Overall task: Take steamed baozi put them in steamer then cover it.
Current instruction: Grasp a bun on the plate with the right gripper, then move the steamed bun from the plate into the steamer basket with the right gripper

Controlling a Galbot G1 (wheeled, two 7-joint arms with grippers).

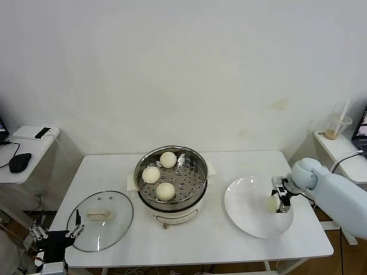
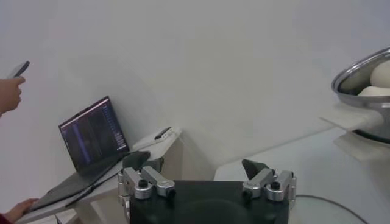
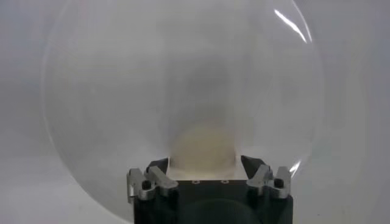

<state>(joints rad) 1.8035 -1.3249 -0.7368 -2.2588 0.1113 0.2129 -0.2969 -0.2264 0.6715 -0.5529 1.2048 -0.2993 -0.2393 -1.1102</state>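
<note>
Rightward, the last round cream-white bun (image 1: pixel 271 202) is straddled on the flat white plate (image 1: pixel 246 217) by the right gripper (image 1: pixel 281 201), jaws flanking it; grip cannot be told. No long axis is shown by the dome. The left gripper (image 1: pixel 55 232) is parked with jaws apart.

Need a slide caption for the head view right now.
Right gripper straddles the last bun on the plate; three buns sit in the steamer, lid aside.

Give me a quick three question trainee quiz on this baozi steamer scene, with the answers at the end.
1. How many baozi sit in the steamer?
2. True or false: the cover is on the steamer.
3. Which gripper is at the last baozi on the white plate: A left, B right?

Key:
1. Three.
2. False; it lies on the table, left of the steamer.
3. B; the right gripper straddles it, while the left gripper waits near the cover.
</note>
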